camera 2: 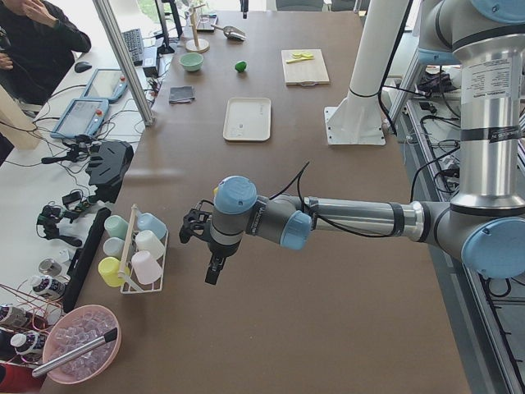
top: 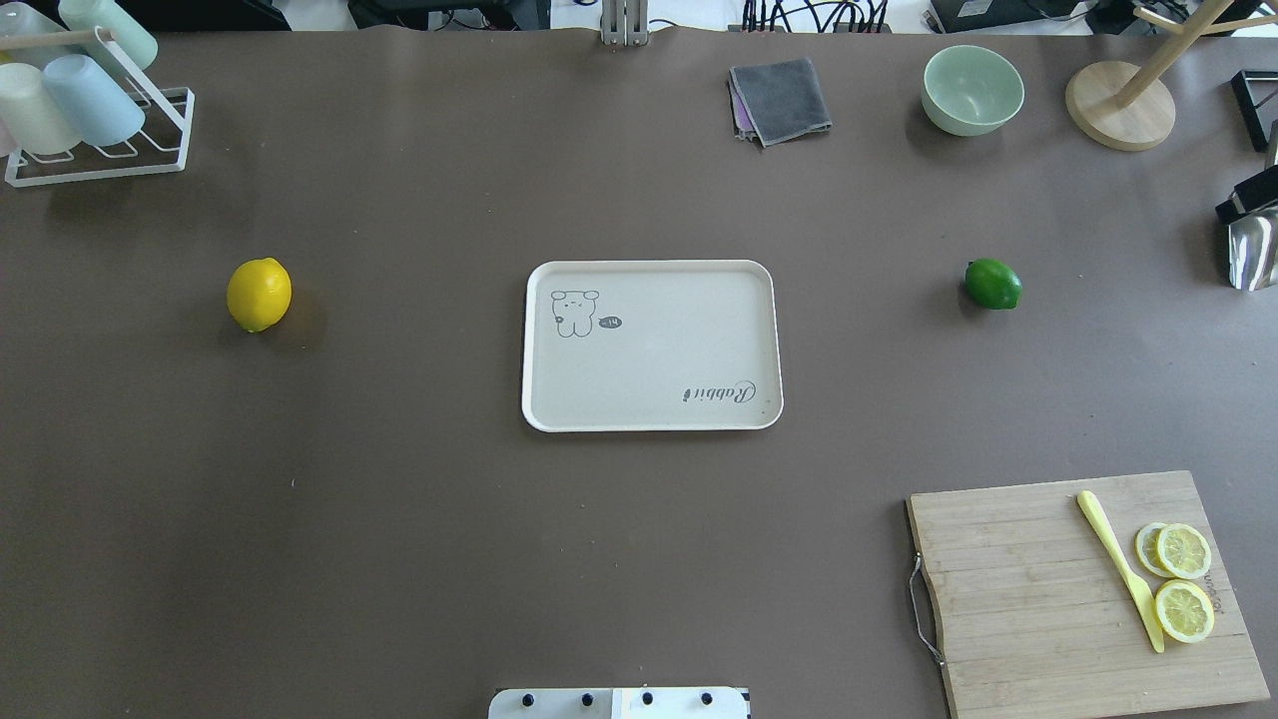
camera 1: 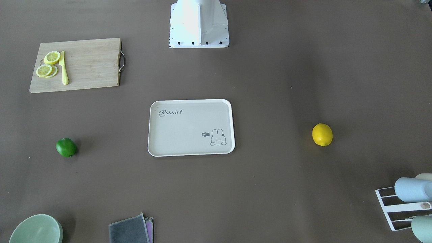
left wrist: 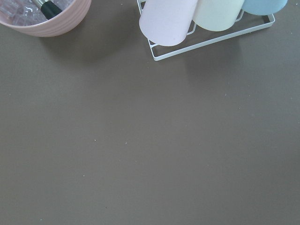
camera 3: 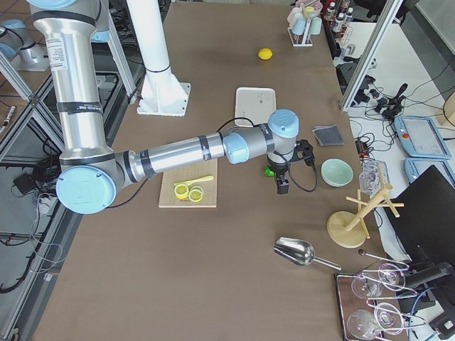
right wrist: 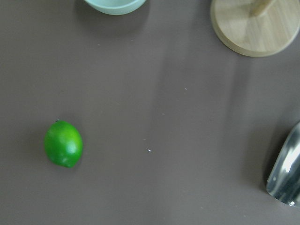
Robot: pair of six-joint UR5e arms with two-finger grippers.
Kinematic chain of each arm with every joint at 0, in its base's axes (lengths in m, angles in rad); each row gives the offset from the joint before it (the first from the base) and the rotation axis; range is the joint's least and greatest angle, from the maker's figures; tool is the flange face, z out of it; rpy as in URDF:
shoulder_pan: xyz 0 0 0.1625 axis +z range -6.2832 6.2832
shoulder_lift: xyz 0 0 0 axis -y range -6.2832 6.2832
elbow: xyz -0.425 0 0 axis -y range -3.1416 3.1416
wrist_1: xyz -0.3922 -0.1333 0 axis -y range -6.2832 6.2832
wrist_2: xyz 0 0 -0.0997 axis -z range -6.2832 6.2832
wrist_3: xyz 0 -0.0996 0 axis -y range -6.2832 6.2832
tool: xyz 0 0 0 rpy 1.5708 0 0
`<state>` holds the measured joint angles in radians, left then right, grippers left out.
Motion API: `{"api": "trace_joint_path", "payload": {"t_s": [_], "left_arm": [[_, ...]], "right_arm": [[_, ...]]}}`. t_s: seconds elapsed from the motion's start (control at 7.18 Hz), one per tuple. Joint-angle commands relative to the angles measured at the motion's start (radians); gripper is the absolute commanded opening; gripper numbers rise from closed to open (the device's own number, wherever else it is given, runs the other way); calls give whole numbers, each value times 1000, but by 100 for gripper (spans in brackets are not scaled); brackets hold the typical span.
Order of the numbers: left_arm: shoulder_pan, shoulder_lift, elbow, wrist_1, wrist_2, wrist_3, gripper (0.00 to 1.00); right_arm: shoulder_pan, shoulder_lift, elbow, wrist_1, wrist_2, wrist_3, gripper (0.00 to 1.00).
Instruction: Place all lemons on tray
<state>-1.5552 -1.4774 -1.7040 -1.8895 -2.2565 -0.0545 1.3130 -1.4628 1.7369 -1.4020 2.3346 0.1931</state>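
Observation:
The beige tray [top: 649,350] with "Rabbit" lettering lies at the table's middle with nothing on it. The yellow lemon [top: 259,294] lies on the table to the tray's left in the overhead view. The green lemon [top: 992,284] lies to its right and also shows in the right wrist view [right wrist: 63,144]. My left gripper [camera 2: 212,269] hangs above the table near the cup rack, far from the yellow lemon. My right gripper [camera 3: 283,186] hangs high near the metal scoop, away from the green lemon [camera 3: 269,171]. Both grippers show only in side views, and both are open.
A wooden cutting board [top: 1038,589] with lemon slices and a yellow knife lies front right. At the far edge are a cup rack [top: 90,100], a grey cloth [top: 781,100], a green bowl [top: 972,90], a wooden stand [top: 1118,105] and a metal scoop [top: 1253,250].

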Motion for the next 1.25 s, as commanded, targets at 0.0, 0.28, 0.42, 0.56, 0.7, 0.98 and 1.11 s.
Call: {"api": "trace_joint_path", "payload": {"t_s": [0.0, 0.28, 0.42, 0.56, 0.7, 0.98, 1.11], "left_arm": [[0, 3, 3, -16, 0, 5, 98], [0, 3, 4, -37, -2, -2, 98], [1, 3, 10, -40, -2, -2, 98], [1, 0, 14, -57, -3, -27, 98], [41, 0, 14, -113, -18, -156, 98], [163, 2, 18, -236, -25, -397, 98], [208, 2, 24, -282, -19, -448, 98]], "right_arm": [[-191, 36, -3, 197, -76, 154, 100], [-296, 109, -70, 242, -145, 240, 100], [-338, 125, -117, 295, -199, 244, 100], [-348, 130, -147, 343, -202, 276, 100], [-351, 125, -151, 344, -204, 288, 100], [-353, 122, -158, 345, -205, 269, 100], [-353, 125, -175, 347, -205, 266, 100]]}}
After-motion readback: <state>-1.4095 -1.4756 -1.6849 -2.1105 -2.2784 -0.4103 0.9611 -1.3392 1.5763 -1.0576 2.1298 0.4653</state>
